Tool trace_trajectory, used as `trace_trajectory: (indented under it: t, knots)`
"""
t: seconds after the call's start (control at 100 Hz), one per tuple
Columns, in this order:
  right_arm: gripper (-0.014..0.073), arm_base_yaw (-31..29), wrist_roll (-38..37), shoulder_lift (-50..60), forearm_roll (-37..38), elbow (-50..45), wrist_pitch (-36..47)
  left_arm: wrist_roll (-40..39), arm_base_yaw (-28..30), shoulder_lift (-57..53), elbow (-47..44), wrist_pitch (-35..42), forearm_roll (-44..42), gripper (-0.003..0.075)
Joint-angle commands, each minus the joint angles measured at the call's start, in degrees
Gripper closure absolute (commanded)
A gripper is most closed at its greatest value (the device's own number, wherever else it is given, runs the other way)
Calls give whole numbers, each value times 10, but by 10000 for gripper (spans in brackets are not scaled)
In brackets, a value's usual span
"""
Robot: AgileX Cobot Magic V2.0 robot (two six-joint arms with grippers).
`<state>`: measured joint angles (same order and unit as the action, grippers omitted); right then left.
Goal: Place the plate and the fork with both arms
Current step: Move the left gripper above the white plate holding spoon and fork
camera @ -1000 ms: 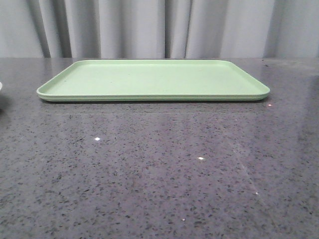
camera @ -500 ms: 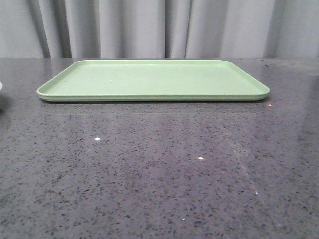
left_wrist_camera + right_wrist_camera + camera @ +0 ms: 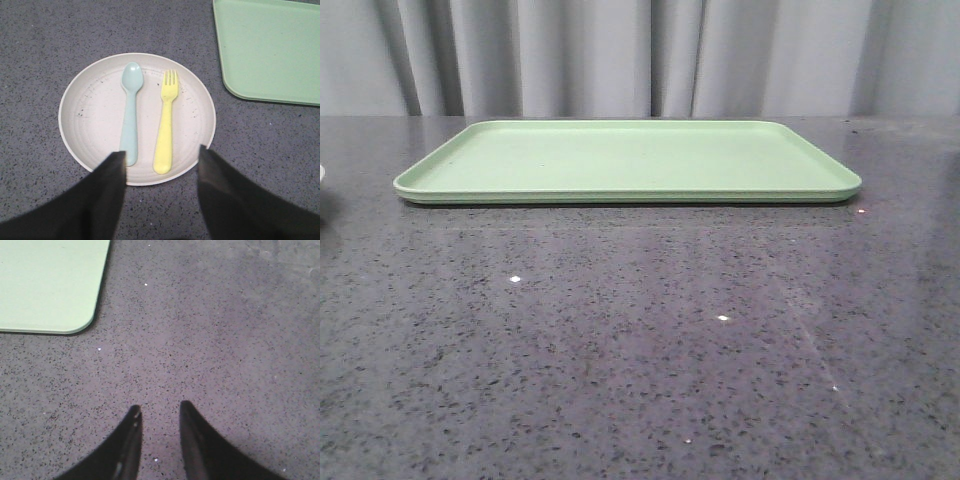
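Note:
In the left wrist view the cream, dark-specked plate (image 3: 95, 110) rests on the grey stone table. The yellow fork (image 3: 165, 125) lies in it, tines pointing away from the fingers. My left gripper (image 3: 161, 154) is open, its dark fingers (image 3: 107, 190) straddling the plate's near rim and holding nothing. Only a sliver of the plate (image 3: 322, 175) shows at the far left edge of the front view. My right gripper (image 3: 160, 407) is open a small way above bare table, nothing between its fingers. Neither gripper appears in the front view.
A pale blue-green spoon (image 3: 131, 115) lies in the plate beside the fork. The large light green tray (image 3: 630, 160) sits at the back middle of the table; its corners show as the tray (image 3: 270, 45) and the tray (image 3: 45, 280) in the wrist views.

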<state>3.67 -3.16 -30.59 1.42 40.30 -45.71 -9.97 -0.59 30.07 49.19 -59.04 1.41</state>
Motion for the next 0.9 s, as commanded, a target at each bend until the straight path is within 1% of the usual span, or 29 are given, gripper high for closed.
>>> trace_trajectory:
  t: [0.0, 0.05, 0.09, 0.25, 0.43, 0.58, 0.76, 0.89]
  knots:
    - [185, -4, 7, -7, 3, 20, 35, -7, -4, 7, 20, 35, -10, 169]
    - [141, -4, 7, -7, 3, 20, 35, -7, -4, 7, 20, 35, -19, 153]
    - [129, -4, 7, -7, 3, 20, 35, -7, -4, 7, 20, 35, -24, 155]
    - [128, -4, 7, -7, 3, 20, 34, -7, -4, 7, 20, 46, -29, 155]
    - [128, -4, 7, -7, 3, 20, 33, -7, -4, 7, 20, 48, -14, 155]
    - [128, -4, 7, -7, 3, 20, 33, -7, -4, 12, 20, 49, -37, 155]
    - [128, -4, 7, -7, 3, 20, 33, -7, -4, 56, 27, 58, -69, 155]
    - [128, -4, 7, -7, 3, 20, 32, -7, -4, 110, 53, 88, -83, 155]
